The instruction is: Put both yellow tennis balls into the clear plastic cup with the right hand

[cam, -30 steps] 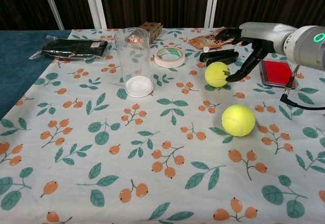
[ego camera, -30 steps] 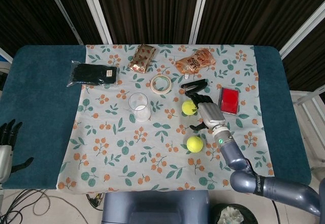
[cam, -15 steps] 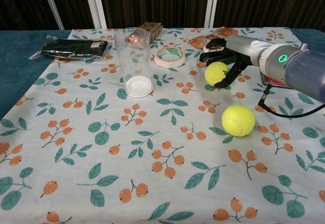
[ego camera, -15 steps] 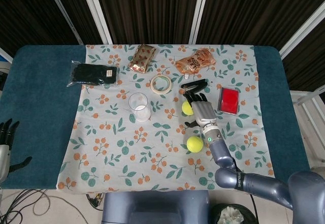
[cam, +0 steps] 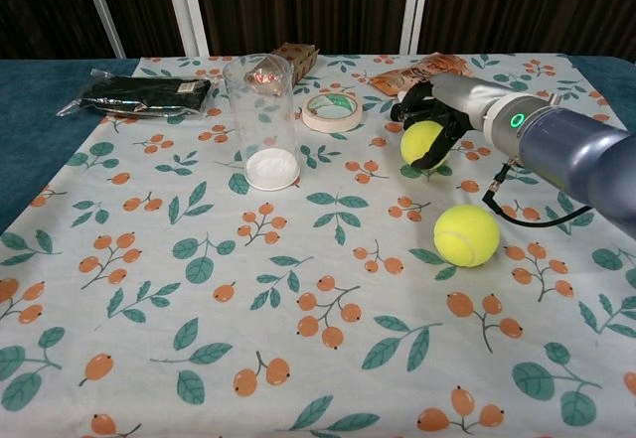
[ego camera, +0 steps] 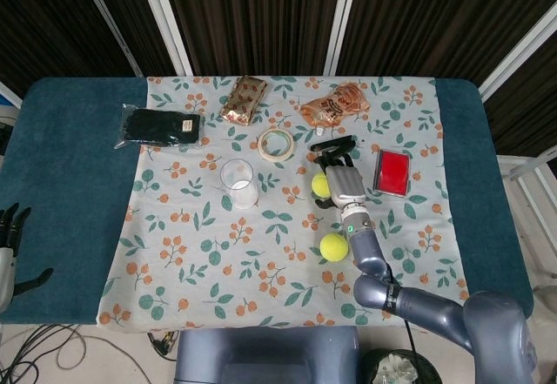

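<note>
Even, soft indoor light, both views sharp.

Light falls from above onto the patterned cloth (ego camera: 287, 218), bright and flat, while the panels behind stay nearly black. Shadows are faint: a small dark patch sits under the near tennis ball (cam: 466, 235) and a pale ring around the clear cup (cam: 266, 120). The cup's wall catches thin white glints, and the foil snack bag (ego camera: 335, 104) shines a little. The right arm's grey shell (cam: 566, 150) carries a soft sheen. The chest view stretches the cloth slightly toward its lower edge. No motion blur shows in either view.
</note>
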`<state>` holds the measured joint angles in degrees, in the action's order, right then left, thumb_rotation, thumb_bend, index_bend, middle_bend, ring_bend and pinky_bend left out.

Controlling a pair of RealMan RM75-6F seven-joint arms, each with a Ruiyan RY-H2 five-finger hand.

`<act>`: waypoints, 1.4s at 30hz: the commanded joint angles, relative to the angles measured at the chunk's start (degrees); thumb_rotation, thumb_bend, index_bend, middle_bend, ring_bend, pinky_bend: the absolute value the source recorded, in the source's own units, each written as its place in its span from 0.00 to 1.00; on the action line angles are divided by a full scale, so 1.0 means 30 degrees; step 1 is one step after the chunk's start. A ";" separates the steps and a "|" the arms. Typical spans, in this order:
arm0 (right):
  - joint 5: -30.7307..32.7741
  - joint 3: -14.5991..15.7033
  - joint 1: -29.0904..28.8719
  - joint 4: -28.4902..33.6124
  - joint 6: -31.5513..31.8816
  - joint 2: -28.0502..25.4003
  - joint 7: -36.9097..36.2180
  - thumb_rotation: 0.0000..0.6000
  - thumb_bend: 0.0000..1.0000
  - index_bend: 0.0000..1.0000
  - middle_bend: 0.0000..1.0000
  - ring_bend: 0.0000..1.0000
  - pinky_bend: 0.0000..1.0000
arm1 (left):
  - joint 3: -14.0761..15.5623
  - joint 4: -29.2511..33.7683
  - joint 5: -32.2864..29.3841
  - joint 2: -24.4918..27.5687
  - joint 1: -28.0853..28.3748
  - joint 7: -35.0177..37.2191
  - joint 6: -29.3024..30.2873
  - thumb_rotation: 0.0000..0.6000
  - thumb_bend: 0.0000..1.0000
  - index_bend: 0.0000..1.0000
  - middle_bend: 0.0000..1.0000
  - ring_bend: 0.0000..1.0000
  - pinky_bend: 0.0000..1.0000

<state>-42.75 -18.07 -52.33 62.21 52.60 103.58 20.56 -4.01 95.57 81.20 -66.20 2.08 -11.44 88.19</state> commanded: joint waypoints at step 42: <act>-0.2136 -0.0391 0.0234 -0.3139 -0.0593 0.1283 -0.0183 1.00 0.48 0.43 0.42 0.64 0.00 | 0.0077 0.0262 0.0327 0.0572 -0.0196 0.0863 0.0223 1.00 0.00 0.10 0.00 0.00 0.00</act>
<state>-48.64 -18.98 -51.70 52.20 50.40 107.93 20.33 -3.68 96.35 82.26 -64.55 1.53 -9.01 88.73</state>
